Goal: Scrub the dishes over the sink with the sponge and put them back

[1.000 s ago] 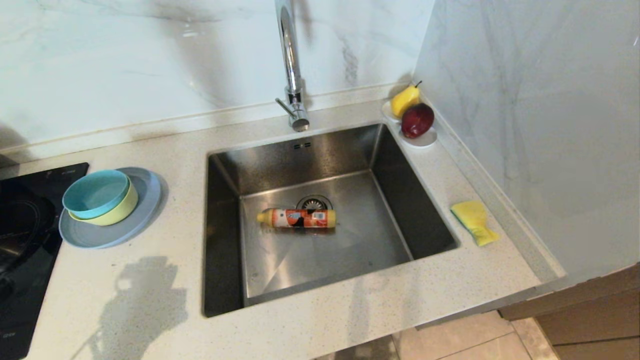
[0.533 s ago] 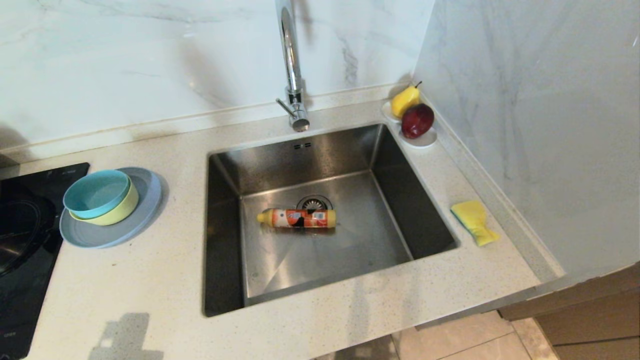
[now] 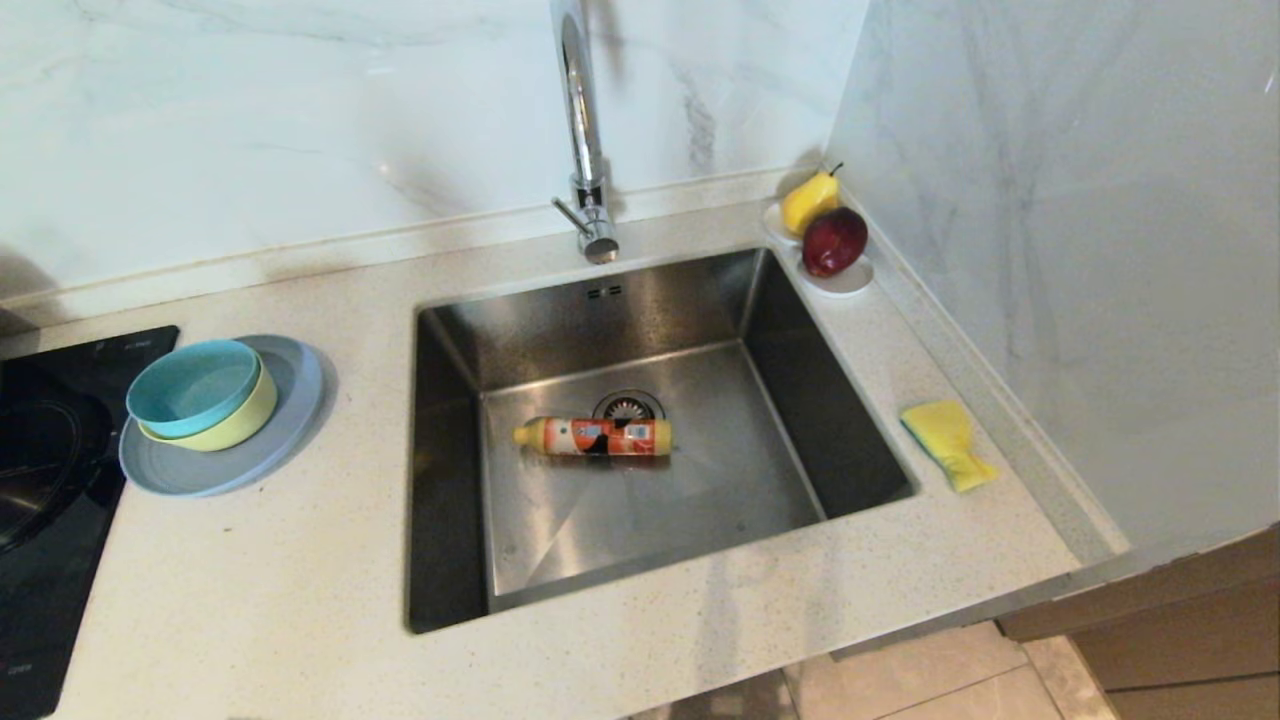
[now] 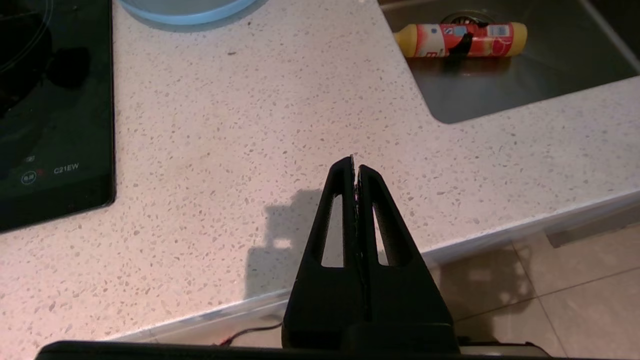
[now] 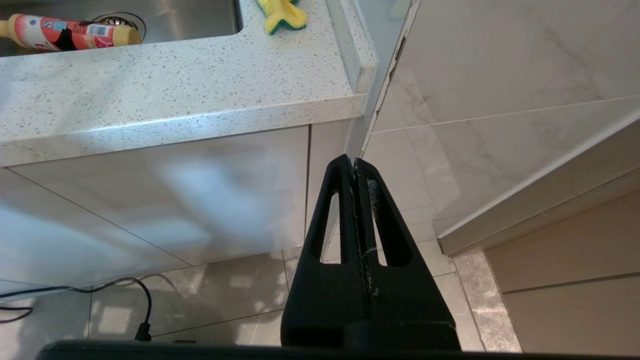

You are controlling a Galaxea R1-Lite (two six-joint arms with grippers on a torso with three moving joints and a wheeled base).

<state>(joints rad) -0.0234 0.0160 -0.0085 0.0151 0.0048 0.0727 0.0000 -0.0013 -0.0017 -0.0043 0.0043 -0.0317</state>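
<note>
Dishes: three, nested left of the sink point(image 3: 450, 330) on the speckled counter point(image 3: 300, 560), a teal bowl point(image 3: 190, 385) inside a yellow bowl point(image 3: 235, 420), both on a grey-blue plate point(image 3: 270, 450); the stack keeps them together and lets the top piece be lifted first. Sponge point(image 3: 948, 440): yellow with a green underside, lying flat on the counter strip to the right of the sink, close to the side wall, apart from the dishes and nearer the right arm. Sink: steel, dry-looking, its drain point(image 3: 628, 406) uncovered; an orange detergent bottle point(image 3: 595, 437) lies on its side on the floor of the basin just in front of the drain, under the tap point(image 3: 585, 130). Small white dish point(image 3: 845, 280) with a pear and a red fruit: back right corner, not part of the wash. Black hob point(image 3: 40, 480): far left, beside the plate. Left gripper point(image 4: 354, 165): jaws pressed together, empty, held over the front edge of the counter, well short of the dishes. Right gripper point(image 5: 354, 167): jaws pressed together, empty, parked above counter level near the front right corner. Judgement: nothing is picked up, so either no scrubbing has begun or everything is already put back; the frames do not tell which.
</note>
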